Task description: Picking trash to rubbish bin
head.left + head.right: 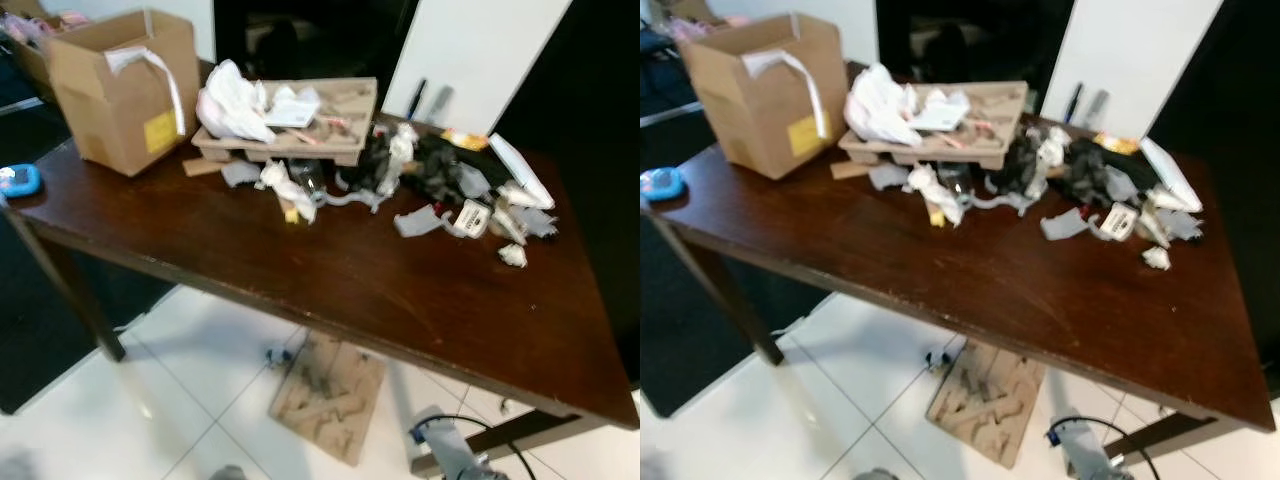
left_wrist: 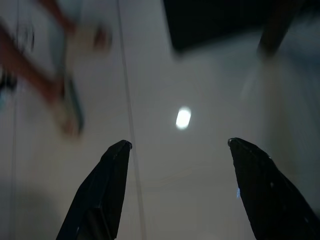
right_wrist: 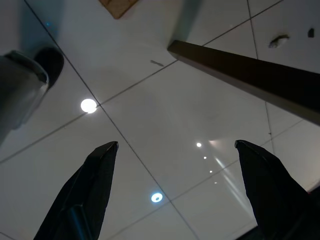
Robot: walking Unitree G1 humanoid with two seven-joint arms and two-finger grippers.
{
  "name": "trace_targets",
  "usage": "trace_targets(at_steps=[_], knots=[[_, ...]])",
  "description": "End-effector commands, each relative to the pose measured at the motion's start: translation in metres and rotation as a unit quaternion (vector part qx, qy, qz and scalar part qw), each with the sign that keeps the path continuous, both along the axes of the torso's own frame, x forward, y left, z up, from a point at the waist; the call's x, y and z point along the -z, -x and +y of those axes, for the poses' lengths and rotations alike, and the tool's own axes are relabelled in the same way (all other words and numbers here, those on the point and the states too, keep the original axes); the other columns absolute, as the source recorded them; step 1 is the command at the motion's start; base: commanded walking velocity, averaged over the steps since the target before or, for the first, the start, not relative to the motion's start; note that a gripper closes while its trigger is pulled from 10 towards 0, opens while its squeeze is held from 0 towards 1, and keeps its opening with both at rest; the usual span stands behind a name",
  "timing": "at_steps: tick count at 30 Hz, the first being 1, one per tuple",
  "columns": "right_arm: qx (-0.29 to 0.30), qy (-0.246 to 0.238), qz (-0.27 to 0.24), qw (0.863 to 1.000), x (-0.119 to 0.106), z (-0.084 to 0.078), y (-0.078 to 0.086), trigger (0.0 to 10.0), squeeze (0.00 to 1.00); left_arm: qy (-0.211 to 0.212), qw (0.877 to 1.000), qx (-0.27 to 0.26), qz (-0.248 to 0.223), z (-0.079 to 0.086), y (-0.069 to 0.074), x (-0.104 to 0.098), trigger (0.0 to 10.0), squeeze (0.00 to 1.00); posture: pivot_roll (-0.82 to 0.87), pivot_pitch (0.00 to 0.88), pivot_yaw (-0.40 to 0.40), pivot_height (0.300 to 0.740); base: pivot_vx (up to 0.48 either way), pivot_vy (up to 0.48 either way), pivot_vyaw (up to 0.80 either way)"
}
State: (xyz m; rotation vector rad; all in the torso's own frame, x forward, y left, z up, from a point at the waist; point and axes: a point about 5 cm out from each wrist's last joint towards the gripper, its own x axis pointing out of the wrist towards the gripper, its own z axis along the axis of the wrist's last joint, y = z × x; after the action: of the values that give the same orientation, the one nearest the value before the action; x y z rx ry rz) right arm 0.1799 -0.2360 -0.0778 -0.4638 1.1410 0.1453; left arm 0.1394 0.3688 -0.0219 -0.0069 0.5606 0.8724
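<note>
A dark wooden desk [image 1: 330, 280] stands on white floor tiles [image 1: 180, 400]. On it lie one open cardboard box [image 1: 125, 90], one pulp tray [image 1: 300, 125] and scattered trash [image 1: 440, 195]. Left hand [image 2: 177, 145] and right hand [image 3: 175, 145] hang wide over the floor.

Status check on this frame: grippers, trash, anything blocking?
Left gripper and right gripper open, empty, pointing at the floor. Trash pile untouched on the table. Cardboard box stands left of it; nothing blocking.

The table's [image 1: 330, 290] near half lies bare; trash [image 1: 440, 190], tray [image 1: 300, 125] and box [image 1: 125, 90] crowd its far side.
</note>
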Motion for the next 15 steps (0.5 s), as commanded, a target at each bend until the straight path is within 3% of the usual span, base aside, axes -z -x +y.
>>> trace_targets(at_steps=[1, 2, 3, 4, 5, 6, 7, 8, 9, 10, 12, 13, 15], knots=[[0.006, 0.003, 0.024, 1.000, 0.005, -0.002, 0.013, 10.0, 0.00, -0.041, 0.998, -0.004, -0.043, 0.019, -0.004, -0.021, 10.0, 0.00, 0.24, 0.119, -0.132, 0.740, 0.000, 0.000, 0.00], [0.006, 0.006, 0.027, 1.000, 0.005, -0.003, 0.013, 10.0, 0.00, -0.091, 0.992, 0.002, -0.085, 0.037, -0.016, -0.048, 10.0, 0.00, 0.25, 0.125, -0.134, 0.740, 0.000, 0.000, 0.00], [0.006, 0.006, 0.027, 1.000, 0.005, -0.003, 0.013, 10.0, 0.00, -0.091, 0.992, 0.002, -0.085, 0.037, -0.016, -0.048, 10.0, 0.00, 0.25, 0.125, -0.134, 0.740, 0.000, 0.000, 0.00], [0.005, 0.008, 0.030, 1.000, 0.005, -0.004, 0.014, 10.0, 0.00, -0.150, 0.979, 0.016, -0.135, 0.052, -0.031, -0.083, 10.0, 0.00, 0.25, 0.125, -0.134, 0.740, 0.000, 0.000, 0.00], [0.005, 0.009, 0.031, 0.999, 0.005, -0.004, 0.014, 10.0, 0.00, -0.209, 0.955, 0.039, -0.206, 0.062, -0.049, -0.130, 10.0, 0.00, 0.25, 0.132, -0.134, 0.740, 0.000, 0.000, 0.00], [0.005, 0.009, 0.031, 0.999, 0.005, -0.004, 0.014, 10.0, 0.00, -0.209, 0.955, 0.039, -0.206, 0.062, -0.049, -0.130, 10.0, 0.00, 0.25, 0.132, -0.134, 0.740, 0.000, 0.000, 0.00], [0.005, 0.009, 0.032, 0.999, 0.005, -0.005, 0.014, 10.0, 0.00, -0.248, 0.933, 0.058, -0.256, 0.064, -0.061, -0.164, 10.0, 0.00, 0.25, 0.132, -0.134, 0.740, 0.000, 0.000, 0.00], [0.006, 0.009, 0.031, 0.999, 0.005, -0.005, 0.014, 10.0, 0.00, -0.276, 0.906, 0.089, -0.309, 0.060, -0.072, -0.198, 10.0, 0.00, 0.25, 0.140, -0.131, 0.740, 0.000, 0.000, 0.00], [0.007, 0.007, 0.030, 0.999, 0.005, -0.005, 0.014, 10.0, 0.00, -0.295, 0.858, 0.161, -0.389, 0.040, -0.092, -0.247, 10.0, 0.00, 0.25, 0.141, -0.130, 0.740, 0.000, 0.000, 0.00], [0.007, 0.007, 0.030, 0.999, 0.005, -0.005, 0.014, 10.0, 0.00, -0.295, 0.858, 0.161, -0.389, 0.040, -0.092, -0.247, 10.0, 0.00, 0.25, 0.141, -0.130, 0.740, 0.000, 0.000, 0.00], [0.009, 0.006, 0.032, 0.999, 0.006, -0.005, 0.015, 10.0, 0.00, -0.280, 0.810, 0.256, -0.447, 0.005, -0.112, -0.279, 10.0, 0.00, 0.24, 0.151, -0.124, 0.740, 0.000, 0.000, 0.00], [0.009, 0.006, 0.032, 0.999, 0.006, -0.005, 0.015, 10.0, 0.00, -0.280, 0.810, 0.256, -0.447, 0.005, -0.112, -0.279, 10.0, 0.00, 0.24, 0.151, -0.124, 0.740, 0.000, 0.000, 0.00], [0.013, 0.007, 0.041, 0.999, 0.007, -0.006, 0.019, 10.0, 0.00, -0.241, 0.770, 0.351, -0.475, -0.031, -0.130, -0.292, 10.0, 0.00, 0.23, 0.157, -0.123, 0.740, 0.000, 0.000, 0.00]])
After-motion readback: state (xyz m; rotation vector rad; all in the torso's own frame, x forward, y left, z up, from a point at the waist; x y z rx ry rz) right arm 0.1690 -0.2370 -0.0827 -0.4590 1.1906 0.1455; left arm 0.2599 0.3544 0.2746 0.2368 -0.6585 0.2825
